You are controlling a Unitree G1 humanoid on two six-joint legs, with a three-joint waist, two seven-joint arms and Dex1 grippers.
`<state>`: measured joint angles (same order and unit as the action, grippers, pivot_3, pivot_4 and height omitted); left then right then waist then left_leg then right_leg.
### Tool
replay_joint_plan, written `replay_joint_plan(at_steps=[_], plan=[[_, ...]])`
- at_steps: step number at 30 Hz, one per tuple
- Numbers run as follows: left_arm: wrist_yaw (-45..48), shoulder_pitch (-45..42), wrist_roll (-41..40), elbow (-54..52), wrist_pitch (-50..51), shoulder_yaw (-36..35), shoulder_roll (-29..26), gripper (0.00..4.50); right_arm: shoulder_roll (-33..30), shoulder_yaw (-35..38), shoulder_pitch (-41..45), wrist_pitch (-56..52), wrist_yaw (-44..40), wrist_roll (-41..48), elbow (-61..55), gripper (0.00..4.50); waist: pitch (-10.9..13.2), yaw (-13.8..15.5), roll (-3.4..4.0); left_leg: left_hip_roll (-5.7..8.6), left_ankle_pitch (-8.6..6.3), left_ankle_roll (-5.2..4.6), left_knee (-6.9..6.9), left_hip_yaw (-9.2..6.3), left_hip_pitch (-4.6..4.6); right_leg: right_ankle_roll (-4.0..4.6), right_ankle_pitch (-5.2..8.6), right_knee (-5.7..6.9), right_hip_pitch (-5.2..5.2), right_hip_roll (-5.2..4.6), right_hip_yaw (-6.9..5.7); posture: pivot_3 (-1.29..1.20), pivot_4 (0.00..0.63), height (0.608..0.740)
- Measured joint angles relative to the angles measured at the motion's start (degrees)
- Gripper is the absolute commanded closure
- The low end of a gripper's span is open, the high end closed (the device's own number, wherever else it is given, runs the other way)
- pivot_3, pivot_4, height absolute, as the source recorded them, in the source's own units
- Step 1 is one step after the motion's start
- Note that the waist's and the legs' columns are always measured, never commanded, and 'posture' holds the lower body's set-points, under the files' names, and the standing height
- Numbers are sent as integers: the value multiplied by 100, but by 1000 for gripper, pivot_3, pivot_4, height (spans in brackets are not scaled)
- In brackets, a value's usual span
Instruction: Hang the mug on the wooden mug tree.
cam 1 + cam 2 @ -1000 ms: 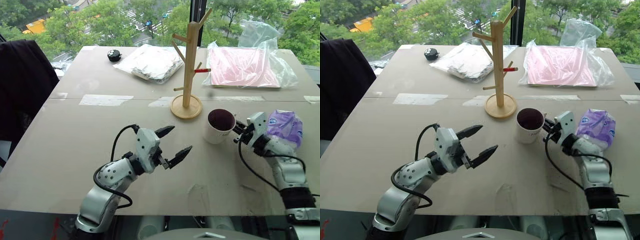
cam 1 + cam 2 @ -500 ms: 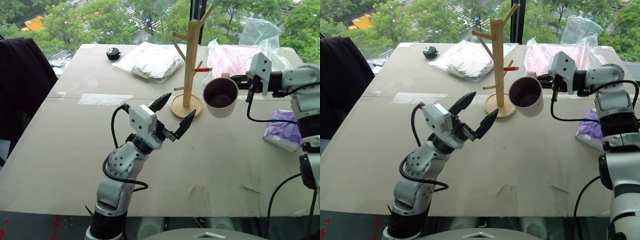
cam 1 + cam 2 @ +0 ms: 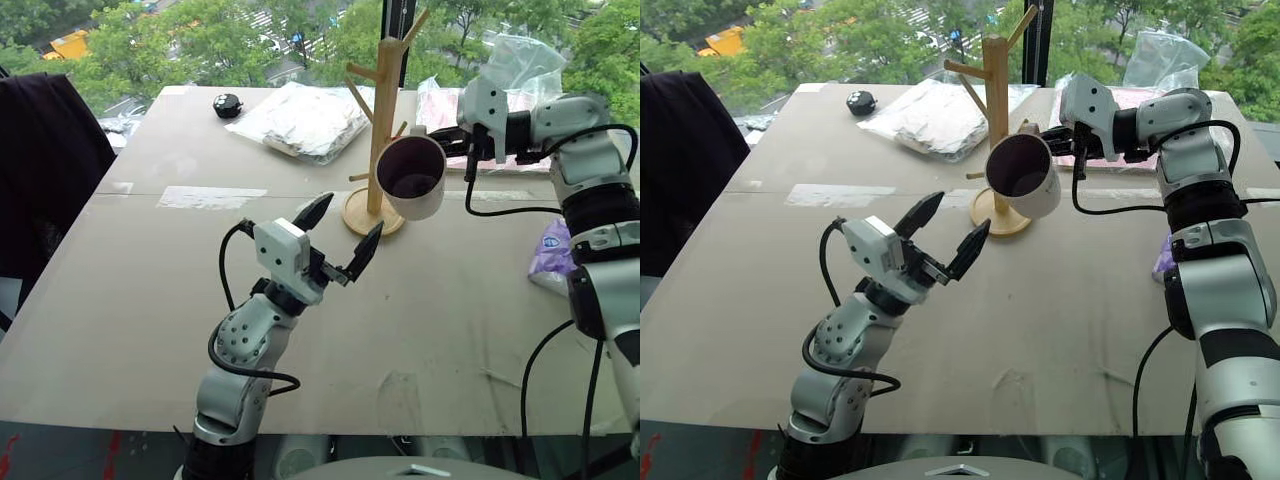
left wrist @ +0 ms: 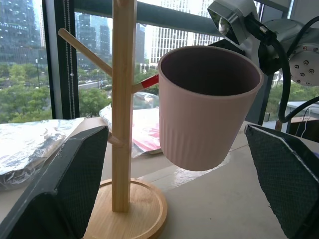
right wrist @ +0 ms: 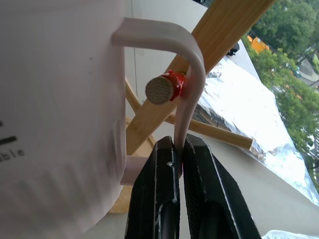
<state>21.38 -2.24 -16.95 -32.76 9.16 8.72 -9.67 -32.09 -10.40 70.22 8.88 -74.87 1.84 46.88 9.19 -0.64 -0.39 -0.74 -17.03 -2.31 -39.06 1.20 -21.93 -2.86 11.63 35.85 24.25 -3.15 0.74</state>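
The mug (image 3: 411,177) is up in the air, right beside the post of the wooden mug tree (image 3: 378,125), with its dark open mouth tipped toward the robot. It looks like a hard, smooth cup, so it could slip, and it would likely chip or break if it fell. It is probably not very heavy. The best place to hold it is the loop handle (image 5: 185,89), and that is just where it is held.

The right gripper (image 5: 178,164) has its two black fingers squeezed tight on the thin bar of the handle, low on the loop. In the right wrist view the red-tipped peg (image 5: 164,89) sits right at the opening of the handle, so the loop seems lined up to go on.

The left gripper (image 3: 340,240) hangs above the table (image 3: 150,300), in front of the tree's round base. Its fingers are spread wide and hold nothing.
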Motion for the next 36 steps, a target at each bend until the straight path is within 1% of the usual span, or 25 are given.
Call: replay_joint_plan(at_steps=[2, 3, 6, 7, 10, 15, 18, 19, 21, 22, 23, 25, 26, 27, 30, 32, 34, 36], plan=[[4, -15, -7, 51, -8, -1, 1, 0, 2, -15, 77, -97, 99, -133, -17, 4405, 0, 1, 0, 0, 1, 2, 0, -2, -1, -1, 0, 0, 0, 0, 0, 0, 150, 740], [10, -24, -10, 88, -11, -1, 1, 0, 2, -16, 103, -108, 169, -178, -34, 4165, 0, 1, 0, 0, 1, 2, 0, -3, -1, -1, 0, 0, 1, 0, 0, 0, 150, 740], [27, -61, -16, 155, -27, -1, 3, 0, 7, -16, 115, -109, 309, -301, -83, 3131, 0, 1, 0, 0, 1, 2, 0, -3, -2, -1, -1, 0, 1, 0, 0, 0, 150, 740], [28, -70, -16, 168, -31, -1, 4, 0, 10, -16, 115, -110, 346, -315, -83, 2587, 0, -1, 0, 0, 1, 2, 1, -2, -3, -1, -1, 0, 1, 0, 0, 0, 150, 740], [37, -91, -25, 182, -35, 5, 8, 0, 13, -1, 122, -116, 548, -346, -83, 1248, 0, -4, 0, 0, 0, 1, 0, -1, -2, -1, -1, 0, 1, 0, 0, 0, 150, 740], [43, -89, -37, 182, -34, 17, -10, 0, -154, 100, 109, -353, 616, -300, -102, 1248, 0, 10, 0, 1, 0, 0, 0, -4, -5, -2, -1, -1, 1, -1, 0, 0, 150, 740], [79, 47, -67, 170, -34, -1, -88, 0, -410, 380, -295, -676, 573, -54, -613, 1248, 0, 20, -1, 1, -3, -3, 1, -9, -6, -3, -1, -6, -1, -9, 3, 0, 150, 740], [113, 130, -74, 171, -33, 0, -149, 0, -486, 497, -554, -873, 549, 86, -915, 1248, -1, 26, -2, 0, -3, -3, 3, -11, -8, -5, -2, -8, -1, -14, 3, 0, 150, 740], [257, 559, -71, 205, -24, -79, -462, 0, -659, 782, -1654, -1539, 525, 501, -1878, 1248, -3, 30, -4, -1, -3, -4, 10, -14, -9, -17, -9, -9, 1, -29, 1, 0, 150, 740], [289, 664, -54, 228, -21, -105, -551, 0, -722, 825, -2008, -1716, 525, 570, -2161, 1248, -2, 38, -2, -1, -4, -5, 14, -14, -9, -16, -8, -10, 2, -30, 0, 0, 150, 740], [350, 845, -30, 279, -23, -170, -683, 0, -826, 868, -2636, -1956, 537, 663, -2650, 1248, -2, 53, -2, -1, -4, -5, 18, -16, -8, -16, -8, -12, 3, -31, -3, 0, 150, 740], [458, 1117, -12, 425, -89, -296, -839, 0, -830, 946, -3555, -2359, 690, 813, -3367, 1248, -1, 56, 0, -1, -4, -6, 21, -15, -7, -17, -8, -8, 4, -30, -3, 0, 150, 740], [562, 1270, -12, 527, -152, -358, -926, 0, -716, 1038, -4094, -2623, 861, 993, -3869, 1248, -1, 39, 0, -2, -4, -6, 21, -13, -4, -14, -6, -6, 4, -27, -2, 0, 150, 740], [665, 1377, -13, 637, -227, -390, -995, 0, -575, 1086, -4543, -2851, 1028, 1158, -4288, 979, 2, 7, 3, -1, -4, -6, 21, -7, 1, -1, 1, 0, 4, -24, -3, 0, 150, 740], [860, 1567, -51, 786, -336, -434, -1070, 0, -177, 1223, -5378, -3267, 1553, 1532, -5251, 36, 4, -21, 3, -1, -4, -7, 17, 0, 12, 4, 5, 0, 0, 7, -1, 0, 150, 740], [887, 1777, -267, 879, -285, -549, -957, 0, 231, 1377, -5844, -3441, 2108, 1718, -5741, 36, 2, -17, 1, -3, -3, -8, -1, 0, 16, 3, 5, 6, -7, 15, 2, 0, 150, 740], [882, 1894, -415, 899, -174, -625, -902, 0, 375, 1396, -6075, -3391, 2406, 1705, -5857, 36, 3, -11, -2, -4, -3, -8, -12, -1, 15, 2, 5, 7, -9, 18, 0, 0, 150, 740], [882, 2044, -467, 957, -80, -655, -892, 0, 617, 1458, -6515, -2930, 2808, 1545, -5935, 36, -3, 20, -11, -2, -3, -8, -15, -4, 16, 1, 6, 6, -14, 21, -4, 0, 150, 740]])
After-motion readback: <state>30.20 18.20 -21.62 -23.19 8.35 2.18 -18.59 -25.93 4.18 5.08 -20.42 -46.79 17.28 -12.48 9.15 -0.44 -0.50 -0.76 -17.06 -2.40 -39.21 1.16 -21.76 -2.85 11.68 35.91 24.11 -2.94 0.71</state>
